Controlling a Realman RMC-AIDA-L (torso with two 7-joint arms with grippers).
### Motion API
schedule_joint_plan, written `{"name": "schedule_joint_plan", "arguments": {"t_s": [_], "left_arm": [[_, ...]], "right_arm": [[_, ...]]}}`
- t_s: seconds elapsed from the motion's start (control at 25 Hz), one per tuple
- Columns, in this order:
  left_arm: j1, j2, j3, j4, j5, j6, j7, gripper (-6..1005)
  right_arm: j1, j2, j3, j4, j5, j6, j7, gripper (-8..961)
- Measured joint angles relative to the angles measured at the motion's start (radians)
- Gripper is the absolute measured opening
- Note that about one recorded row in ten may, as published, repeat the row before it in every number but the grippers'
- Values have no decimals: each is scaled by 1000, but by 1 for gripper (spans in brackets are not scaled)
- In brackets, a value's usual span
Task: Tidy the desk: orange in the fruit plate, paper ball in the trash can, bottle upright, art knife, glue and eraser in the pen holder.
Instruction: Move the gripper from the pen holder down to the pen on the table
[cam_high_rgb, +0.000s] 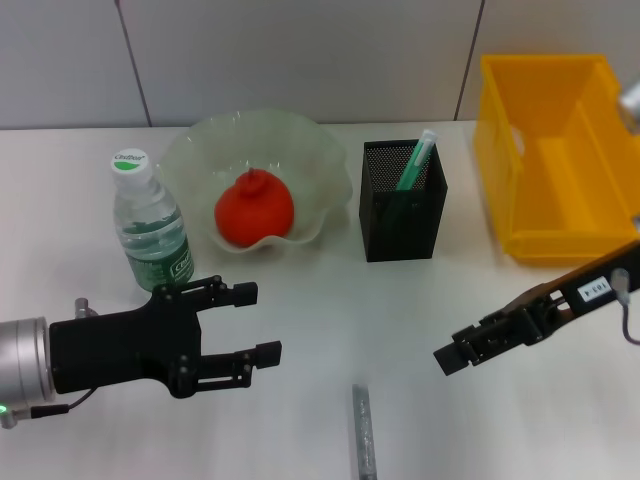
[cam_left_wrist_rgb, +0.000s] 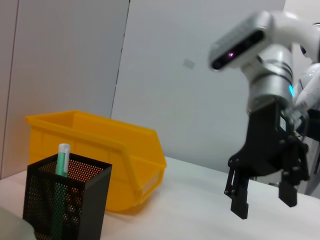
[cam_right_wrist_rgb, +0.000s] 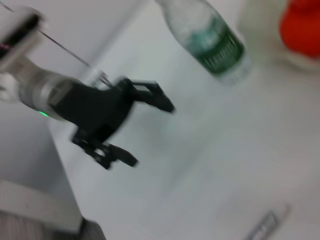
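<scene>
While I watched from the head camera, the slim silvery glue (cam_high_rgb: 362, 432) lay flat on the near white table (cam_high_rgb: 320, 300), between my left gripper (cam_high_rgb: 262, 323), spread wide and empty, and my right gripper (cam_high_rgb: 452, 357). Only the left wrist view showed that right claw (cam_left_wrist_rgb: 263, 201) parted, holding nothing. The mint-green art knife (cam_high_rgb: 415, 162) stood in the black mesh pen holder (cam_high_rgb: 402, 215); the knobbed orange (cam_high_rgb: 254, 210) sat in the wavy translucent fruit plate (cam_high_rgb: 320, 150), beside the upright clear bottle (cam_high_rgb: 148, 222).

A lab-like test bench: bare white table (cam_high_rgb: 320, 330), grey panelled wall (cam_high_rgb: 300, 50).
</scene>
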Motion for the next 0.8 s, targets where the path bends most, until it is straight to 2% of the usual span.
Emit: {"name": "schedule_joint_plan", "arguments": {"t_s": [0.04, 0.12, 0.16, 0.2, 0.24, 0.4, 0.44, 0.48, 0.56, 0.64, 0.8], "left_arm": [[0, 0, 0, 0, 0, 0, 0, 709], [4, -1, 2, -4, 2, -1, 28, 709], [4, -3, 3, -4, 4, -1, 33, 709], [4, -3, 3, -4, 4, -1, 37, 708], [5, -4, 5, -5, 4, -2, 45, 708], [6, -5, 6, -6, 3, -1, 61, 707], [7, -5, 7, -7, 3, 0, 66, 707], [7, -5, 7, -7, 3, 0, 66, 706], [7, -5, 7, -6, 3, 0, 68, 706], [6, -1, 8, -5, 5, 0, 69, 705], [7, 3, 9, -4, 6, -1, 68, 704]], "right_arm": [[58, 3, 0, 2, -91, -13, 85, 700], [81, 6, 0, 4, -122, -14, 115, 700], [127, 14, 0, 14, -175, -15, 165, 700], [127, 14, 0, 14, -175, -15, 165, 700], [167, 19, -3, 29, -210, -16, 191, 700], [220, 33, -48, 49, -264, -15, 208, 700], [253, 52, -105, 52, -305, -10, 211, 700], [253, 52, -105, 52, -305, -10, 211, 699], [277, 72, -145, 52, -338, -2, 210, 699], [313, 104, -200, 47, -389, 20, 196, 699], [333, 118, -258, 45, -401, 55, 179, 699]]}}
